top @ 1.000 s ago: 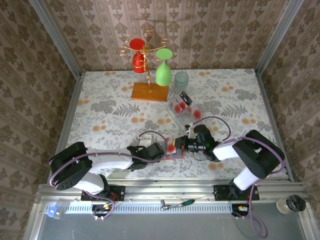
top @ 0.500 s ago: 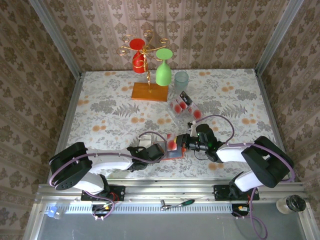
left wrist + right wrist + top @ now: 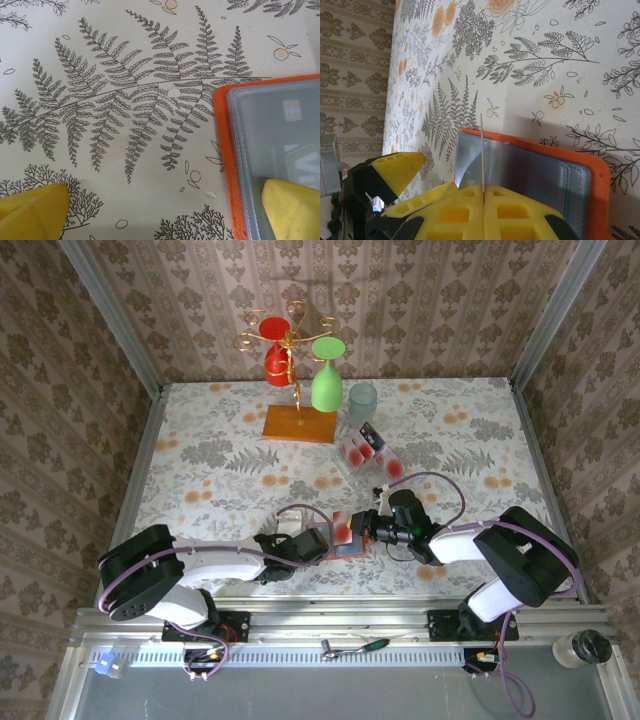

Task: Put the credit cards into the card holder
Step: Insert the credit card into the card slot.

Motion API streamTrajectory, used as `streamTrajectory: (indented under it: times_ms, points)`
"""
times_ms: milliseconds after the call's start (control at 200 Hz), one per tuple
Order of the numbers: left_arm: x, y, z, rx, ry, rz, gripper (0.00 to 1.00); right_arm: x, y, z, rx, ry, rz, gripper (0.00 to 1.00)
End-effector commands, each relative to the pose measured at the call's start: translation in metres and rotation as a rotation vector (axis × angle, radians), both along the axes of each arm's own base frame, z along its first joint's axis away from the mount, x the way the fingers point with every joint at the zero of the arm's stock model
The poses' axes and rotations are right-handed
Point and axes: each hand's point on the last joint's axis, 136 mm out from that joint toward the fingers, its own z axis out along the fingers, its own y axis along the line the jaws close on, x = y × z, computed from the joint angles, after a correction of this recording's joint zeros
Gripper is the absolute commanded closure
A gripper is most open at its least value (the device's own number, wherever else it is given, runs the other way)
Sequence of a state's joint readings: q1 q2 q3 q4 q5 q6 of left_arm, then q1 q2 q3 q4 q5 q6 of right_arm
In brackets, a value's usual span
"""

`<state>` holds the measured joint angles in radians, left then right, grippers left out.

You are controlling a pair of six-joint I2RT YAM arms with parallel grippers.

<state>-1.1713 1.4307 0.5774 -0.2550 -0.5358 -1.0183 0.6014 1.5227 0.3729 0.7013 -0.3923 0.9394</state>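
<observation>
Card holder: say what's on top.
On the card holder, a left end effector fingertip lies over the sleeve; the right end effector holds a credit card edge-on above it. What lies beneath them is hidden.

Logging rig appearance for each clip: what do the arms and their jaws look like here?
Both the left arm and the right arm have white links and black joints. A purple cable loops along each. The jaws are bright yellow; the right pair shows square moulded pockets over black.
</observation>
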Motion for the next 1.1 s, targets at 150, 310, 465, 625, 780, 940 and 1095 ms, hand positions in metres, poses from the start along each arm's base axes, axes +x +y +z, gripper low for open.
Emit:
streamTrajectory:
  times_ms: [150, 310, 465, 625, 780, 940, 1095]
  points:
    - [-0.006, 0.016, -0.006, 0.055, 0.015, 0.010, 0.00, 0.006, 0.008, 0.006, 0.015, -0.025, 0.000, 1.00]
    - [-0.007, 0.016, -0.007, 0.056, 0.017, 0.008, 0.00, 0.006, 0.012, 0.004, 0.026, -0.015, 0.002, 1.00]
    - [-0.007, 0.017, -0.007, 0.059, 0.017, 0.009, 0.00, 0.006, 0.015, 0.001, 0.028, -0.011, 0.004, 1.00]
    - [-0.007, 0.016, -0.007, 0.055, 0.016, 0.008, 0.00, 0.005, 0.015, 0.000, 0.028, -0.008, 0.007, 1.00]
    - [-0.005, 0.014, -0.003, 0.053, 0.007, 0.006, 0.00, 0.004, 0.014, -0.002, 0.024, -0.006, 0.004, 1.00]
    - [-0.002, 0.010, 0.008, 0.041, -0.014, -0.003, 0.00, 0.004, 0.014, -0.004, 0.020, 0.000, 0.003, 1.00]
    - [0.001, 0.007, 0.018, 0.025, -0.032, -0.012, 0.00, 0.003, 0.013, -0.010, 0.013, 0.009, 0.002, 1.00]
